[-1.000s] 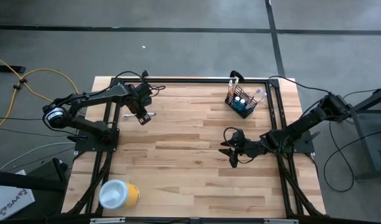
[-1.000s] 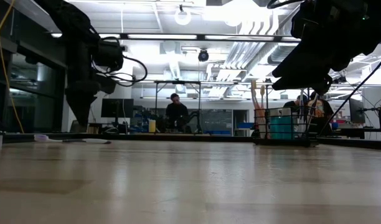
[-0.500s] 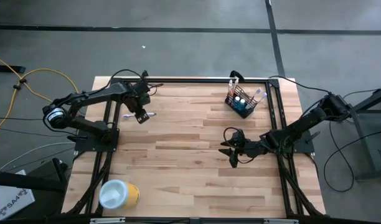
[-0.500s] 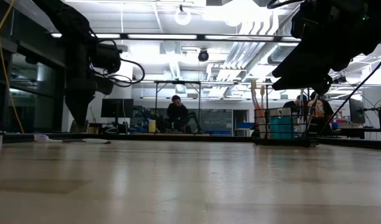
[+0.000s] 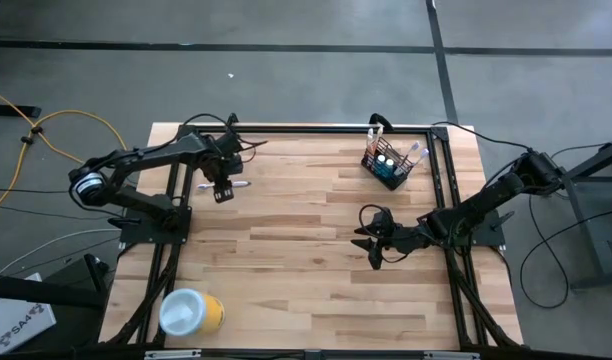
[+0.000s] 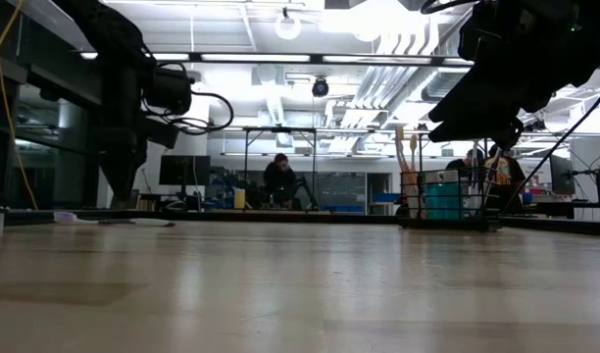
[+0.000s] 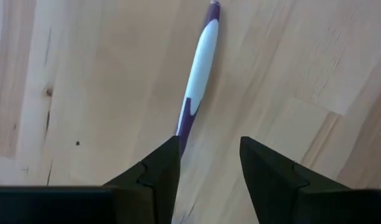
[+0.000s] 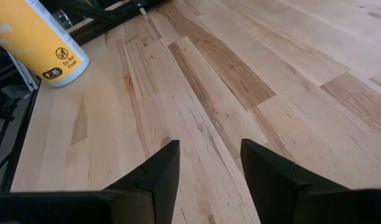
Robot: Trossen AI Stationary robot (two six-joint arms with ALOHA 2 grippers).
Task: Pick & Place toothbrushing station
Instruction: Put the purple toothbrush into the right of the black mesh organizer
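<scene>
A purple and white toothbrush (image 7: 200,62) lies flat on the wooden table at the far left (image 5: 238,184). My left gripper (image 7: 209,155) hangs over its middle, open and pointing down (image 5: 220,190). The black wire-mesh holder (image 5: 389,165) stands at the far right with several toothbrushes and two blue tubes upright in it; in the low view the holder (image 6: 442,196) shows at the right. My right gripper (image 5: 371,240) hovers open over the table's right middle, with only bare wood between its fingers (image 8: 209,162). My left gripper comes from above over the toothbrush's purple neck, which runs beneath one finger (image 7: 159,171). I cannot tell whether that finger touches it. The toothbrush lies flat on the wood and reaches away from the fingers.
A yellow cylinder with a white top (image 5: 191,312) lies near the table's front left corner; in the right wrist view the yellow cylinder (image 8: 47,43) shows at the upper left. A black frame (image 5: 316,130) runs around the table's edges. Beyond the table a person (image 6: 277,176) stands in the room.
My left gripper has rolled about its own pointing line while staying over the toothbrush, and in the low view its lower end shows wider than before. The toothbrush lies where it lay.
</scene>
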